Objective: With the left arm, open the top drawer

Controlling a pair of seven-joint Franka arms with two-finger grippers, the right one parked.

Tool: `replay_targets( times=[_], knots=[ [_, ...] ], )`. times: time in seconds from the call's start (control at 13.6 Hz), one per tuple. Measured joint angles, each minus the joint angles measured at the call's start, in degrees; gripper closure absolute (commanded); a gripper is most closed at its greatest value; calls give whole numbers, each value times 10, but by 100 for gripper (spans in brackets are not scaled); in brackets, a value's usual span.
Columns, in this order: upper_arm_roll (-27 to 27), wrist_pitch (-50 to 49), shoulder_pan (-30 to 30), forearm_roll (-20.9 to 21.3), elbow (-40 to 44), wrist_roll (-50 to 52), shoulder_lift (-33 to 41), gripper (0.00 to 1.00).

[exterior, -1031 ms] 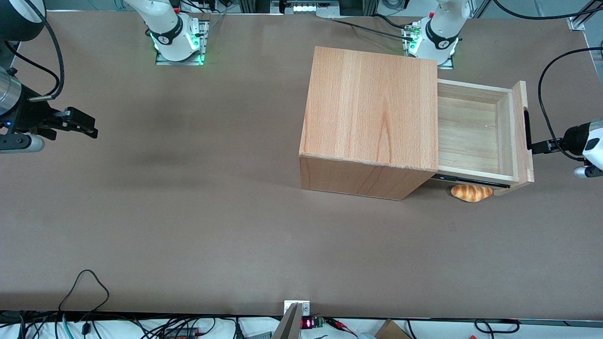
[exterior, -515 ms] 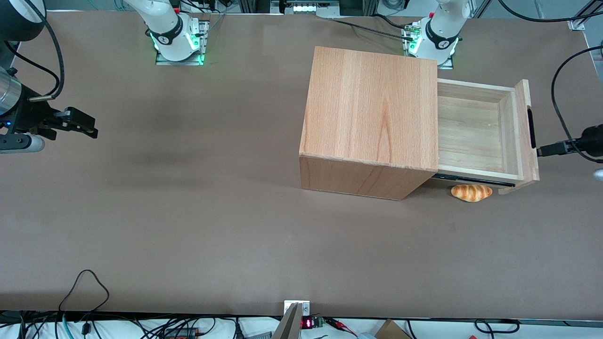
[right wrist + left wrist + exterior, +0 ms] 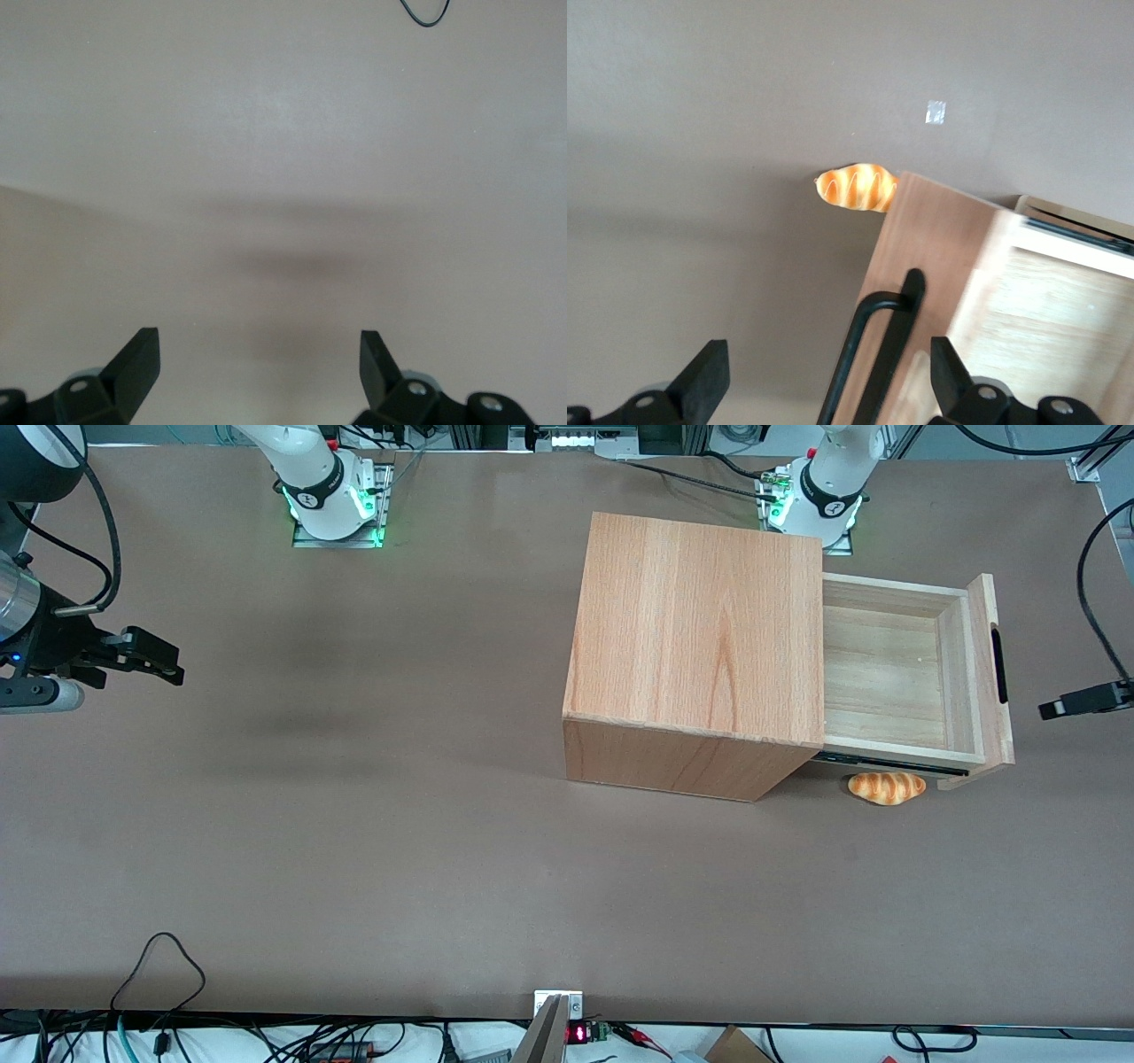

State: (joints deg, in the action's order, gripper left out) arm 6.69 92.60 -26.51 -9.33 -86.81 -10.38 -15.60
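The top drawer (image 3: pixel 886 673) stands pulled well out of the wooden cabinet (image 3: pixel 700 620), its pale tray bare inside. Its front panel (image 3: pixel 990 682) carries the long black handle (image 3: pixel 999 664), and the panel faces the working arm's end of the table. My left gripper (image 3: pixel 1052 709) hangs in front of that panel, a short gap away from it and touching nothing. In the left wrist view the gripper (image 3: pixel 828 359) is open, its fingers (image 3: pixel 709 367) spread wide, with the handle (image 3: pixel 873 354) and front panel (image 3: pixel 939 239) seen past them.
A small bread roll (image 3: pixel 887 787) lies on the brown table under the drawer's nearer edge, close to the cabinet's corner; the left wrist view shows the roll (image 3: pixel 855 188) beside the panel. A thin dark slide rail shows under the drawer.
The drawer slid out a little more, then stopped. My gripper let go of the handle and drew back from the panel toward the working arm's end of the table.
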Motion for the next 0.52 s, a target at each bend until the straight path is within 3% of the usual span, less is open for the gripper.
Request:
replay_targets(
  times=[0.22,0.52],
  knots=[
    [20,-27,2,5,46,2,1,0],
    [65,-33,12,43,66,13,12,0]
  ],
)
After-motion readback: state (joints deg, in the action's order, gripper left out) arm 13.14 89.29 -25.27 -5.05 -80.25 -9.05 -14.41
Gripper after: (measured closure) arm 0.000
